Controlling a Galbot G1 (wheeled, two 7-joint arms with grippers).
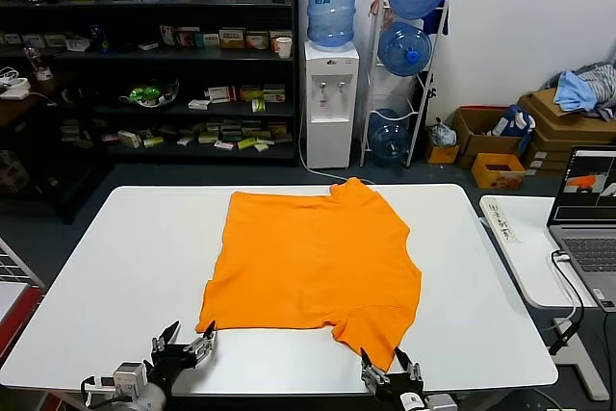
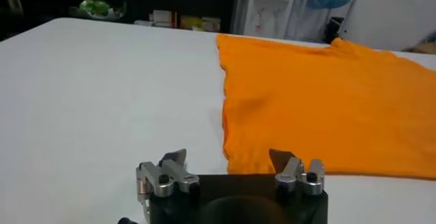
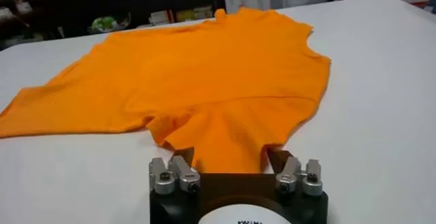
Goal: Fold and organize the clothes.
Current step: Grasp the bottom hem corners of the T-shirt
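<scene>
The jaws of the left gripper (image 1: 192, 346) are seen spread apart, nothing held between them, at the near left edge of the white table (image 1: 125, 267). In the left wrist view, its fingertips (image 2: 176, 156) are placed just short of the near left corner of the orange T-shirt (image 1: 313, 262), one tip close to the hem and the other over bare tabletop; contact cannot be confirmed. A wide strip of bare table is left open to the left of the garment.

The T-shirt is laid flat near the middle of the table, its long axis running from left to right. The neck is pointed to the right, and one short sleeve is extended toward the near right.

The jaws of the right gripper (image 1: 390, 366) are also held apart, standing at either side of that sleeve's tip, as shown in the right wrist view. Whether the fabric is pinched cannot be told. Open table is left to the right of the shirt, and beyond the table's right edge a laptop (image 1: 587, 214) is set on a neighbouring surface.
</scene>
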